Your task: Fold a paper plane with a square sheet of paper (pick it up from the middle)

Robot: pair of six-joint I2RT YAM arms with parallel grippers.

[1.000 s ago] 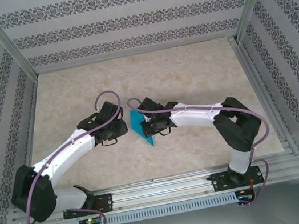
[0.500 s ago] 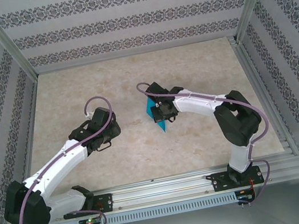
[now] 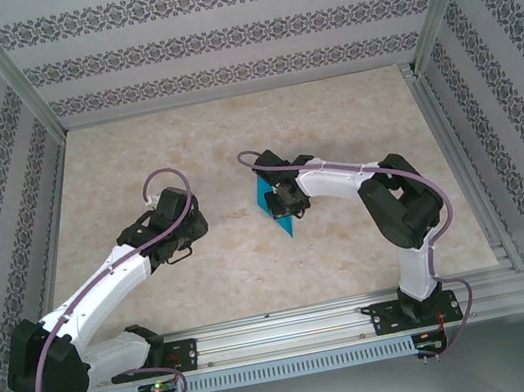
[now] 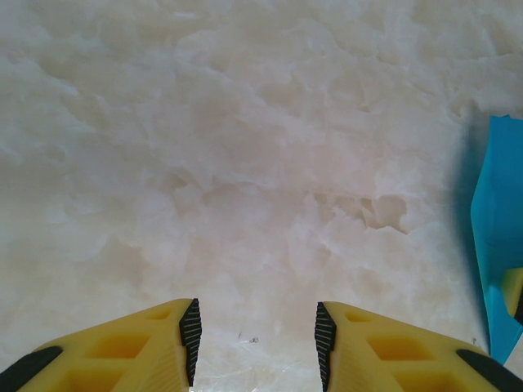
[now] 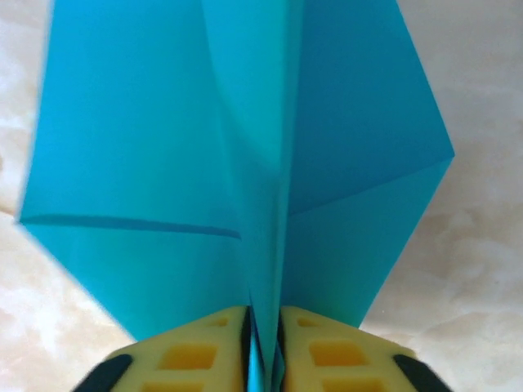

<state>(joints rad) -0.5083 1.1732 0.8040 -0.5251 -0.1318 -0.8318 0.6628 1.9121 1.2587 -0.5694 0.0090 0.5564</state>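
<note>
Teal-blue paper plane [image 3: 273, 210] is over the middle of the table, a touch right of centre: a narrow folded wedge, sharp tip toward the near side. Two flaps splay out either side of its centre crease, which is nipped in the right gripper [image 5: 263, 331].

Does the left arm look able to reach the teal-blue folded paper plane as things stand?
Probably yes. Only bare table lies between the open left gripper and the teal-blue folded paper plane, which the right gripper pinches by its centre fold.
</note>
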